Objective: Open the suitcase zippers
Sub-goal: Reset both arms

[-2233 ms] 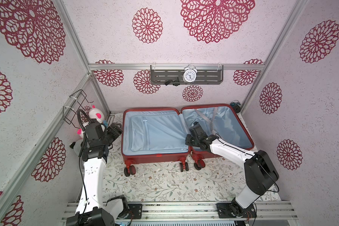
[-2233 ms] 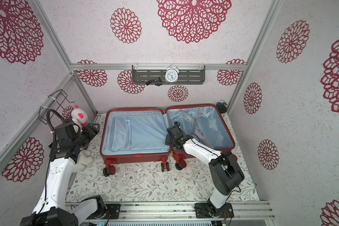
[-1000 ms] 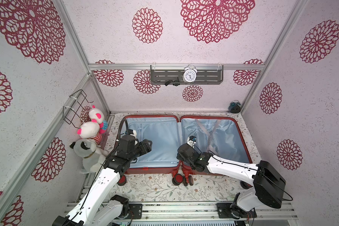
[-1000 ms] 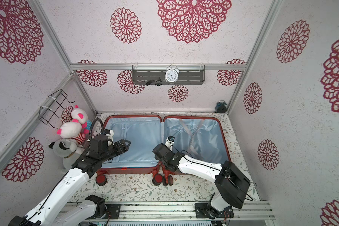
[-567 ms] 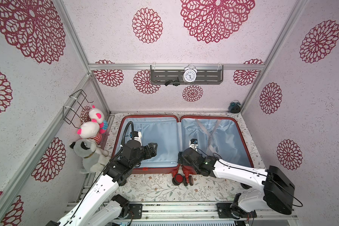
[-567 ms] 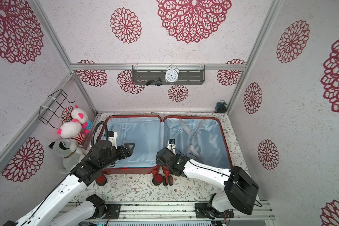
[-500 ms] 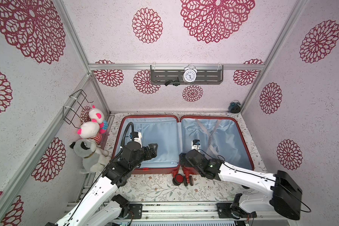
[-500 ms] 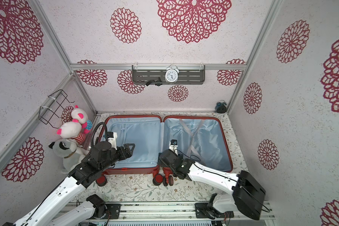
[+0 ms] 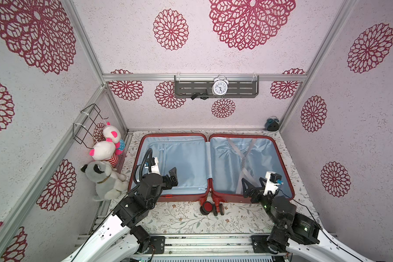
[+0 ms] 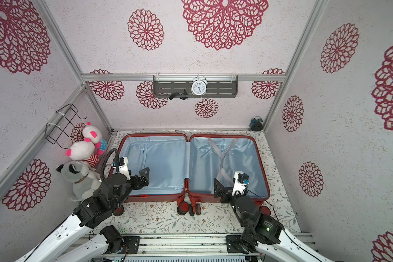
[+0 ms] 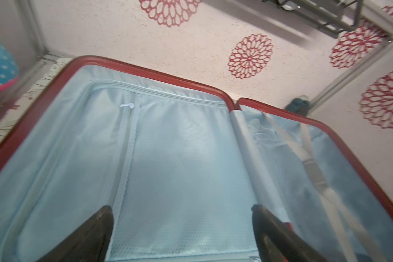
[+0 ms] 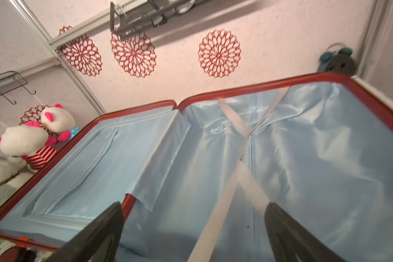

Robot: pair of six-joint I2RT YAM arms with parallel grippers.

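The red suitcase (image 9: pixel 184 197) lies flat and wide open on the floral tabletop, its two halves side by side with light blue lining up, as both top views (image 10: pixel 154 199) show. Zippers show in the left half's lining, with a pull in view. My left gripper (image 9: pixel 170 175) hovers open over the near part of the left half; nothing sits between its fingers (image 11: pixel 180 207). Over the near part of the right half, above the grey straps (image 12: pixel 227 199), my right gripper (image 9: pixel 252 181) stands open and empty (image 12: pixel 195 204).
Plush toys (image 9: pixel 104 177) crowd the left wall beside the case, under a wire basket (image 9: pixel 89 124). A shelf with a white alarm clock (image 9: pixel 219 87) hangs on the back wall. A small dark clock (image 9: pixel 272 123) sits in the far right corner. The case's wheels (image 9: pixel 211 207) stick out toward me.
The open case has shifted slightly toward me. My right gripper has opened and swung from the middle seam to the right. My left gripper moved over the left half and opened wider.
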